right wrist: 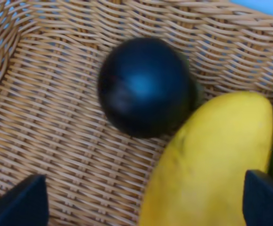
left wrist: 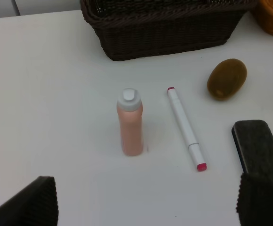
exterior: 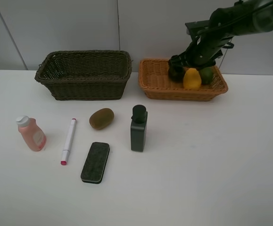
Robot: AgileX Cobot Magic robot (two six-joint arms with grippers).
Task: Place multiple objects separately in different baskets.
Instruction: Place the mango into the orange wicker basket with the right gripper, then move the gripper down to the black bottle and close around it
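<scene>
- The right gripper (right wrist: 142, 200) hangs spread over the orange-tan basket (exterior: 155, 84), pinching nothing.
- The mangosteen (right wrist: 143, 87) lies free just beyond its fingertips, touching the mango (right wrist: 211, 165).
- Best to rise straight up, clearing the mango, the lime (exterior: 207, 75) and the wicker rim.
- The left gripper (left wrist: 145, 202) is spread and empty over the bench (exterior: 211, 165), with the pink bottle (left wrist: 130, 123) ahead of it.

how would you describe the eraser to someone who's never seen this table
On the white table, look in front of the dark basket. The eraser lies beside the white marker. It is the only flat black pad, unlike the upright grey bottle.
</scene>
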